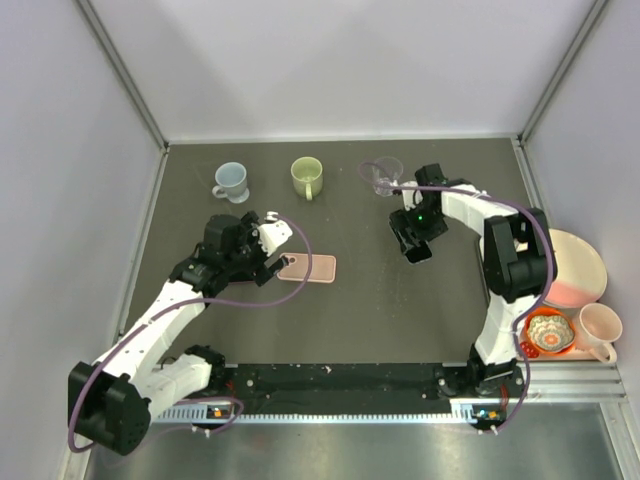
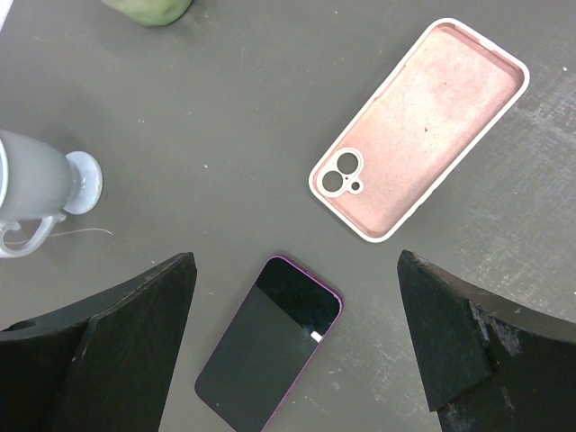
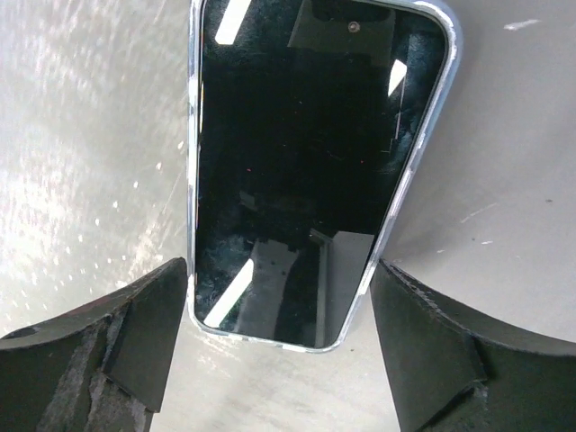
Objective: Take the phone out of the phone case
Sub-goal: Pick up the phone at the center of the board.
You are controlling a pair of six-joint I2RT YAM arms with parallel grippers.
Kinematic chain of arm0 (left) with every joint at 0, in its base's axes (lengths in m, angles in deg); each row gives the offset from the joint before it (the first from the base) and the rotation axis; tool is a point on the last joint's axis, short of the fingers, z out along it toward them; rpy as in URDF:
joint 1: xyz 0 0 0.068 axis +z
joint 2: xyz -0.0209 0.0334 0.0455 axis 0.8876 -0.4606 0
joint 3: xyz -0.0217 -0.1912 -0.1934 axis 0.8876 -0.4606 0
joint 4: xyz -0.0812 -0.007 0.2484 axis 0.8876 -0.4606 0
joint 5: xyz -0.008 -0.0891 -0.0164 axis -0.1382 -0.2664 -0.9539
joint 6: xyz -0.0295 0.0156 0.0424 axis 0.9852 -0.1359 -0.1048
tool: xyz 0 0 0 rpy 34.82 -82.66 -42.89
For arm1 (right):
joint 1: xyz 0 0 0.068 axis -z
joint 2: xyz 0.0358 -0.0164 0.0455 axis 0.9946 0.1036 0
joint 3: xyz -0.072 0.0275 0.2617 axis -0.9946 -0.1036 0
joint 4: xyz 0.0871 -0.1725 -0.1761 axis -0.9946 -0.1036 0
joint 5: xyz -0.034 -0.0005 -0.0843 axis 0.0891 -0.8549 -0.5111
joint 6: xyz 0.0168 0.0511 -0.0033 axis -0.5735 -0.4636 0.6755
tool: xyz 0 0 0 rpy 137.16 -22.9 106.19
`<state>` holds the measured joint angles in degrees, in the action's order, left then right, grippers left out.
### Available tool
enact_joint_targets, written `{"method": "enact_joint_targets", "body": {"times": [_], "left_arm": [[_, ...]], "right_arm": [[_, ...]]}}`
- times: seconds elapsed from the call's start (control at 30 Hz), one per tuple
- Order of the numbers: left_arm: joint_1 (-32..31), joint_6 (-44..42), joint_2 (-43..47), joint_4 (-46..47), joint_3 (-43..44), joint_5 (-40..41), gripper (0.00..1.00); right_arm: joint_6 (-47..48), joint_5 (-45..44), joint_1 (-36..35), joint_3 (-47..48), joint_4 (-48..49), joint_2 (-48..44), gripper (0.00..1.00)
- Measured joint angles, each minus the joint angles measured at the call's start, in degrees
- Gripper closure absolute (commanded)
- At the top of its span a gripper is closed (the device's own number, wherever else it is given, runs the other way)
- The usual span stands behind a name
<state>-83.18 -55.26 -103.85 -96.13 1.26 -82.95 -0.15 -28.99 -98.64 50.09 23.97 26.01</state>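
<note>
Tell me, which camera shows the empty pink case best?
The left wrist view: the pink case lies whole, inside up, camera holes plain. The top view shows it only as a small pink slab by the left gripper. The right wrist view misses it.

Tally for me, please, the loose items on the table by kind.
Mugs: 4 (blue-grey mug, green mug, clear mug, pink mug)
Phones: 2 (purple phone, cased phone)
Empty pink case: 1
Plate: 1
Orange bowl: 1
Total: 9
</note>
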Motion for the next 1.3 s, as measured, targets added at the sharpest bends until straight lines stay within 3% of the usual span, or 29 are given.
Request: {"method": "enact_joint_targets", "body": {"times": [0.33,0.4,0.83,1.03,1.3], "left_arm": [[0.39,0.04,0.00,-0.02,0.00,-0.63,0.01],[0.57,0.04,0.00,-0.02,0.00,-0.76,0.01],[1.33,0.04,0.00,-0.02,-0.02,-1.53,0.01],[1.44,0.07,0.00,-0.02,-0.02,-1.88,0.01],[1.68,0.09,0.00,-0.02,-0.02,-2.21,0.01]], "right_arm": [[11.50,-0.22,-3.34,0.33,-4.85,-0.04,0.08],[10.38,-0.09,-3.58,0.70,-5.18,-0.04,0.04],[-0.13,-3.85,-4.55,1.25,0.63,-0.04,0.04],[-2.19,-5.01,-4.81,-0.09,2.64,-0.02,0.07],[-3.41,-5.70,-4.81,-0.92,3.67,0.00,0.19]]}}
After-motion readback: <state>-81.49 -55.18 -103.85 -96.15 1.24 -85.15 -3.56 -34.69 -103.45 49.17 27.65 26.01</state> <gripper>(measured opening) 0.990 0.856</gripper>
